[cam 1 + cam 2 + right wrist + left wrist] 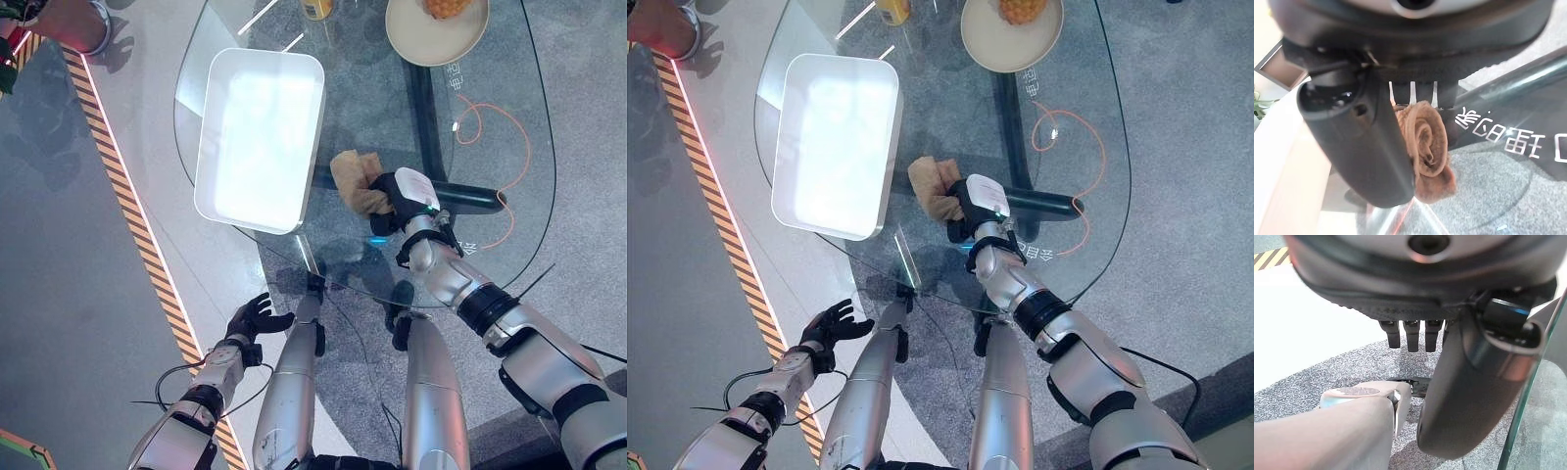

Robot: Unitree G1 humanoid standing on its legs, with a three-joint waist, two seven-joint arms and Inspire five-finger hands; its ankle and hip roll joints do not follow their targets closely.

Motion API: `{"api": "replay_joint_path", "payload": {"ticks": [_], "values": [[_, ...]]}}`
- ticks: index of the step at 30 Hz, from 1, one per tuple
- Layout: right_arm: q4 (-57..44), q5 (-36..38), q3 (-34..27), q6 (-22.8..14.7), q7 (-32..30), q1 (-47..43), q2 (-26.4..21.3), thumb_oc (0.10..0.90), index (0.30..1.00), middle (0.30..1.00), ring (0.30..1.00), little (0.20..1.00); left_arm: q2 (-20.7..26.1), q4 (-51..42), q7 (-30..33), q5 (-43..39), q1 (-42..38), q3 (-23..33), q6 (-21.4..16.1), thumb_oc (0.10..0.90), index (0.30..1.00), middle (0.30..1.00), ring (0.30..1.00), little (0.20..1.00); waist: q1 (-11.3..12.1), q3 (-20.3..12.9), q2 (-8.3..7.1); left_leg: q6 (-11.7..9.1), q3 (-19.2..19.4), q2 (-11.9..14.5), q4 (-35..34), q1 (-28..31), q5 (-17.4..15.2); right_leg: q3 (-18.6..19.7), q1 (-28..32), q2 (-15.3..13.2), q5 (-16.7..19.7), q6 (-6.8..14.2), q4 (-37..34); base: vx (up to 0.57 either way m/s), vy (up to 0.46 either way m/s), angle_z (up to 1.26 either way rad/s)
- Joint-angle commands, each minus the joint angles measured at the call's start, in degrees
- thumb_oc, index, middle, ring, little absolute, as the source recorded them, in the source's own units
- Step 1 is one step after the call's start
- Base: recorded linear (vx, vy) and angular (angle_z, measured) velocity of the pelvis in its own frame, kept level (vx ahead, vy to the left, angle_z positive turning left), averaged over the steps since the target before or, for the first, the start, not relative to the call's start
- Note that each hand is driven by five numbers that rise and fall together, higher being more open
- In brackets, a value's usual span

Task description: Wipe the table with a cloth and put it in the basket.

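Fingers (1411, 93) and thumb of the right hand (404, 196) are clamped on the crumpled tan-brown cloth (356, 181), which is bunched into a roll in the right wrist view and is pressed against the glass.

Seen from the head views, the large oval clear-glass table (529, 127) takes up the upper middle of the scene. On it, at about 9 o'clock from the cloth, the white rectangular plastic basket (257, 137) is set, with its near corner over the table's edge. The cloth is found just beside the basket's right wall, near the table's middle, apart from it. A round beige plate (431, 39) with a yellow item on it is seen at 1 o'clock from the cloth, at the far edge, and a thin orange cord (509, 147) is looped at 3 o'clock, possibly below the glass.

The left hand (253, 318) is held off the table at 7 o'clock, above the grey floor (59, 245), its fingers (1412, 335) spread loosely and nothing held.
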Motion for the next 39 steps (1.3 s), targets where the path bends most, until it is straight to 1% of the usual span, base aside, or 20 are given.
{"api": "replay_joint_path", "payload": {"ticks": [1, 2, 5, 7, 17, 20, 25, 26, 29, 31, 33, 35, 39], "values": [[-7.53, -2.9, 2.95, -6.52, 3.43, -0.6, 3.87, 0.1, 0.3, 0.3, 0.3, 0.2, -0.76, 1.27, 1.16, 0.26, 1.71, -0.04, -0.91, 0.8, 0.9, 0.9, 0.9, 0.9, 0.22, -1.02, 0.12, 3.22, 5.48, -5.47, 7.1, 0.74, -7.58, -0.1, 1.83, 0.81, 8.29, 2.65, -13.5, 0.0, 0.0, 0.0], [-7.82, -3.15, 3.11, -6.91, 4.46, -0.42, 3.83, 0.1, 0.3, 0.3, 0.3, 0.2, -0.86, 1.36, 1.14, 0.23, 1.69, 0.03, -1.02, 0.8, 0.9, 0.9, 0.9, 0.9, 0.13, -1.02, 0.14, 3.23, 5.54, -5.51, 7.12, 0.65, -7.54, -0.04, 1.66, 0.88, 8.28, 2.61, -13.42, 0.0, 0.0, 0.0], [-8.46, -3.85, 3.61, -6.45, 5.41, -0.23, 3.93, 0.1, 0.3, 0.3, 0.3, 0.2, -0.82, 1.39, 1.07, 0.12, 1.61, 0.03, -1.01, 0.8, 0.9, 0.9, 0.9, 0.9, 0.08, -1.02, 0.12, 3.14, 5.53, -5.53, 7.16, 0.67, -7.53, -0.01, 1.68, 0.84, 8.22, 2.6, -13.39, 0.0, 0.0, 0.0], [-8.66, -3.67, 4.23, -5.68, 4.96, 0.13, 3.87, 0.1, 0.3, 0.3, 0.3, 0.2, -0.82, 1.35, 1.03, 0.08, 1.55, -0.14, -0.91, 0.8, 0.9, 0.9, 0.9, 0.9, 0.06, -1.02, 0.12, 3.12, 5.55, -5.5, 7.14, 0.7, -7.46, 0.02, 1.67, 0.78, 8.25, 2.6, -13.4, 0.0, 0.0, 0.0], [-7.42, -3.62, 4.37, -6.12, 4.09, 0.1, 3.11, 0.1, 0.3, 0.3, 0.3, 0.2, -0.47, 2.25, 0.73, 0.2, 0.97, -0.3, -0.98, 0.8, 0.9, 0.9, 0.9, 0.9, 0.15, -1.02, -0.35, 3.11, 5.55, -5.16, 7.1, 0.43, -7.43, -0.19, 1.51, 0.72, 8.58, 2.86, -13.52, 0.0, 0.0, 0.0], [-6.49, -3.34, 4.28, -5.16, 2.58, -0.02, 2.73, 0.1, 0.3, 0.3, 0.3, 0.2, -0.34, 2.33, 0.84, -0.15, 0.66, -0.58, -0.63, 0.8, 0.9, 0.9, 0.9, 0.9, 0.14, -1.02, -0.32, 3.19, 5.4, -5.25, 6.87, 0.65, -7.33, -0.11, 1.65, 0.85, 8.68, 2.92, -13.59, 0.0, 0.0, 0.0], [-3.65, -3.03, 3.14, -4.11, -1.38, -0.27, 2.11, 0.1, 0.3, 0.3, 0.3, 0.2, -0.09, 2.9, 0.6, -0.43, 0.22, -0.8, -0.54, 0.8, 0.9, 0.9, 0.9, 0.9, 0.18, -1.02, -0.36, 3.33, 5.4, -5.17, 7.17, 0.58, -7.42, -0.15, 1.64, 0.72, 8.84, 3.06, -13.41, 0.0, 0.0, 0.0], [-2.46, -2.68, 2.59, -3.63, -3.55, -0.44, 1.71, 0.1, 0.3, 0.3, 0.3, 0.2, 0.02, 3.1, 0.56, -0.56, 0.18, -0.93, -0.63, 0.8, 0.9, 0.9, 0.9, 0.9, 0.22, -1.02, -0.39, 3.41, 5.36, -5.11, 7.25, 0.6, -7.53, -0.17, 1.66, 0.7, 8.87, 3.12, -13.32, 0.0, 0.0, 0.0], [0.63, -1.45, 1.29, -3.46, -7.27, -1.23, 0.98, 0.1, 0.3, 0.3, 0.3, 0.2, 0.19, 3.51, 0.45, -0.72, -0.14, -1.15, -0.64, 0.8, 0.9, 0.9, 0.9, 0.9, 0.35, -1.02, -0.36, 3.54, 5.32, -5.01, 7.39, 0.52, -7.6, -0.25, 1.64, 0.67, 9.02, 3.23, -13.23, 0.0, 0.0, 0.0], [3.71, 0.59, -0.21, -3.13, -11.83, -2.39, 0.05, 0.1, 0.3, 0.3, 0.3, 0.2, 0.33, 3.99, 0.23, -1.03, -0.49, -1.26, -0.73, 0.8, 0.9, 0.9, 0.9, 0.9, 0.43, -1.02, -0.24, 3.61, 5.3, -4.92, 7.56, 0.34, -7.69, -0.26, 1.48, 0.63, 9.13, 3.33, -13.09, 0.0, 0.0, 0.0], [5.6, 1.32, -1.42, -3.33, -13.86, -3.03, -0.53, 0.1, 0.3, 0.3, 0.3, 0.2, 0.46, 4.34, 0.23, -1.18, -0.74, -1.37, -0.7, 0.8, 0.9, 0.9, 0.9, 0.9, 0.48, -1.02, -0.28, 3.71, 5.32, -4.82, 7.74, 0.24, -7.78, -0.3, 1.39, 0.62, 9.27, 3.4, -12.94, 0.0, -0.009, 0.02], [9.07, 4.05, -4.09, -2.91, -19.52, -4.34, -2.41, 0.1, 0.3, 0.3, 0.3, 0.2, 0.93, 4.82, 0.16, -1.42, -0.92, -1.41, -0.6, 0.8, 0.9, 0.9, 0.9, 0.9, 0.58, -1.02, -0.49, 3.91, 5.26, -4.61, 8.29, -0.1, -8.11, -0.33, 1.12, 0.68, 9.53, 3.61, -12.5, 0.01, -0.029, 0.04], [12.63, 6.56, -6.86, -3.31, -23.61, -5.61, -4.44, 0.1, 0.3, 0.3, 0.3, 0.2, 1.31, 4.9, 0.16, -1.59, -0.6, -1.43, -0.76, 0.8, 0.9, 0.9, 0.9, 0.9, 0.77, -1.02, -0.67, 4.21, 5.03, -4.47, 8.85, -0.55, -8.54, -0.29, 0.81, 0.89, 9.57, 3.69, -12.04, 0.0, 0.0, 0.0]]}}
